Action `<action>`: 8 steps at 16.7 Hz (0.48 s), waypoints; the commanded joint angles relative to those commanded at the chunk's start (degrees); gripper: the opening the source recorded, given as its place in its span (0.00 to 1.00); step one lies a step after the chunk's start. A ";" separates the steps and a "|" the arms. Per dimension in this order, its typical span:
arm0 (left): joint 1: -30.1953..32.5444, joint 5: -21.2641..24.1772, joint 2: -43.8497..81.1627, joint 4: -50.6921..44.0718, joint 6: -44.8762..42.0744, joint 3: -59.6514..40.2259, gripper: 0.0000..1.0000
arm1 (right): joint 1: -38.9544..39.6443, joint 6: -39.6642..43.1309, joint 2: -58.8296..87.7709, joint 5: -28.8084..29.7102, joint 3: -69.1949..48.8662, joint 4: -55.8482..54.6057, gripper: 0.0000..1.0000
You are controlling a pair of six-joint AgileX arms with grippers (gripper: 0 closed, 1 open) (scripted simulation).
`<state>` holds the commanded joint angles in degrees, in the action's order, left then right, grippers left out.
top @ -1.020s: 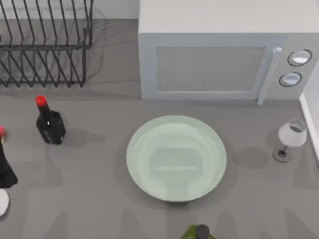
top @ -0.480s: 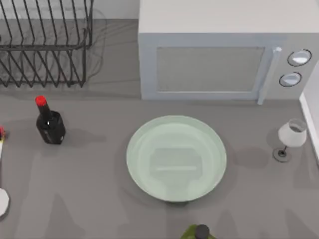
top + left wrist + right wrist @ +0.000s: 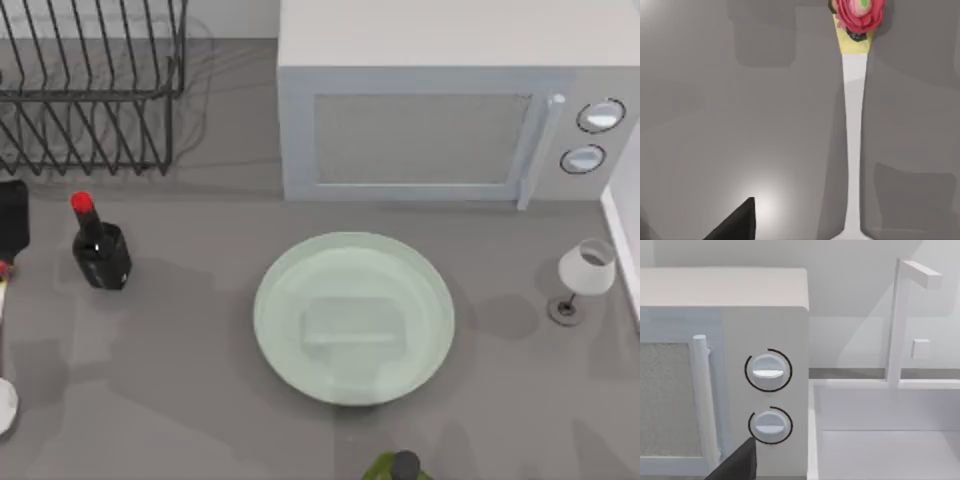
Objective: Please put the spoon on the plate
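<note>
My left gripper [image 3: 12, 222] hangs over the spoon [image 3: 854, 145] lying flat on the desk [image 3: 180, 380]. I cannot tell its fingers' state. The plate [image 3: 353, 318] sits well apart.

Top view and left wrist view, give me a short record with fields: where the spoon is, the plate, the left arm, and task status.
spoon: lying flat on the table at the top view's far left edge, red ornament end toward the bottle
plate: centre of the table, in front of the microwave, nothing on it
left gripper: dark shape at the left edge, above the spoon, not holding it
task status: spoon not yet on plate
</note>
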<state>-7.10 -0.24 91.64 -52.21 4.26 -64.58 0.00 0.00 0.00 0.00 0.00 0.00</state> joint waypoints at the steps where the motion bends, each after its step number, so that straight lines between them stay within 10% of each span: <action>1: -0.13 0.10 3.38 -2.34 0.13 -2.64 1.00 | 0.00 0.00 0.00 0.00 0.00 0.00 1.00; 8: -0.13 0.24 11.10 -8.52 0.06 -9.18 1.00 | 0.00 0.00 0.00 0.00 0.00 0.00 1.00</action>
<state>-7.23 0.00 102.74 -60.72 4.32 -73.76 0.00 0.00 0.00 0.00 0.00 0.00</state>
